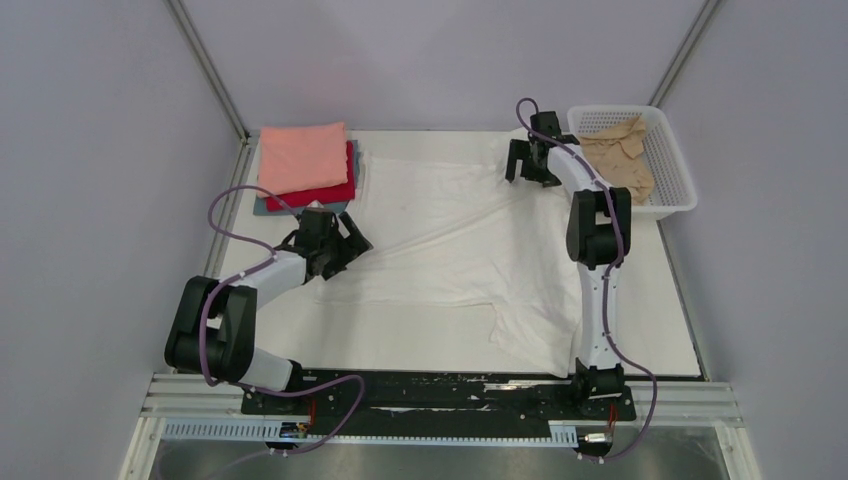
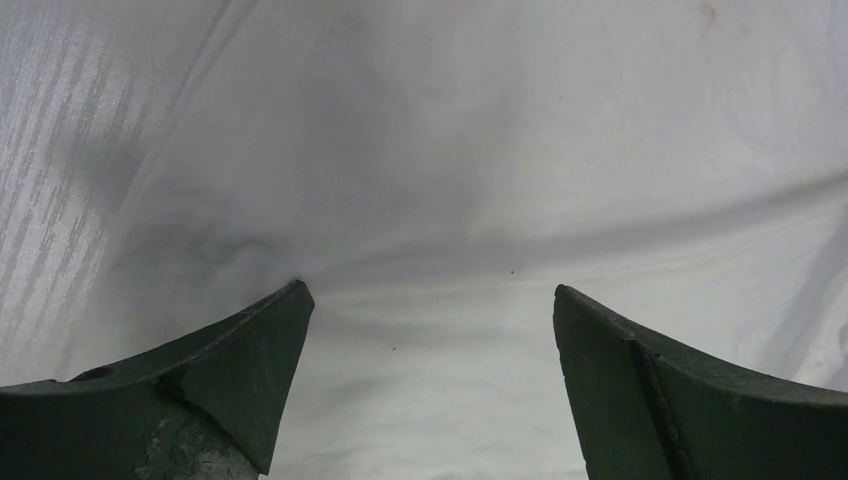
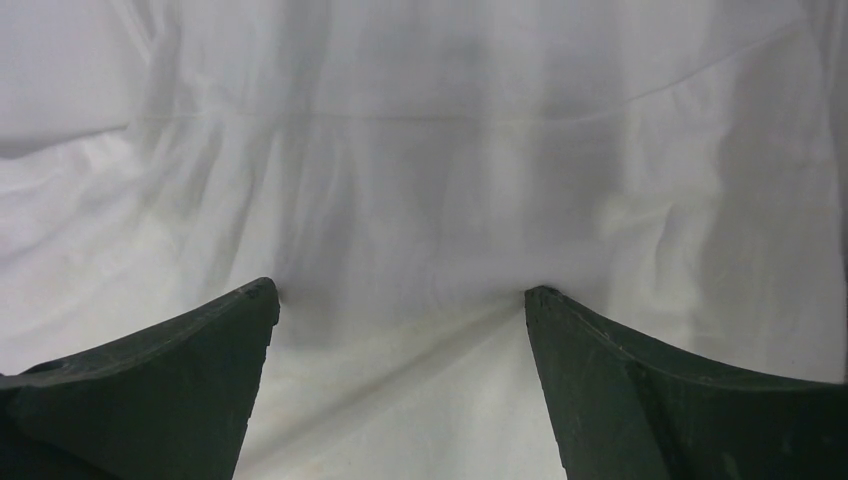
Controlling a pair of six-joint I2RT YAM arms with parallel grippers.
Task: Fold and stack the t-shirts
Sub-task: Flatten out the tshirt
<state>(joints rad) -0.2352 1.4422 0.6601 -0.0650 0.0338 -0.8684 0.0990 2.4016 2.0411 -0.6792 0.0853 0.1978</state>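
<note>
Left claw (image 2: 429, 288) wide open, right claw (image 3: 400, 287) likewise, tips on white t-shirt (image 1: 450, 230).

This is a robotics lab test cell. Plain pale grey wall panels (image 1: 90, 150) box in a white counter (image 1: 657, 292), and bare aluminium posts (image 1: 207, 65) run up the far corners. The left arm (image 1: 215, 320) and right arm (image 1: 597, 225) are bolted to a black base plate (image 1: 450, 395) on a slotted aluminium rail (image 1: 190, 405) along the near edge, with purple cables (image 1: 243, 190) looping loose. The counter carries test props: a white t-shirt (image 1: 440, 230) spread flat and a white plastic basket (image 1: 680, 175) at the far right.
</note>
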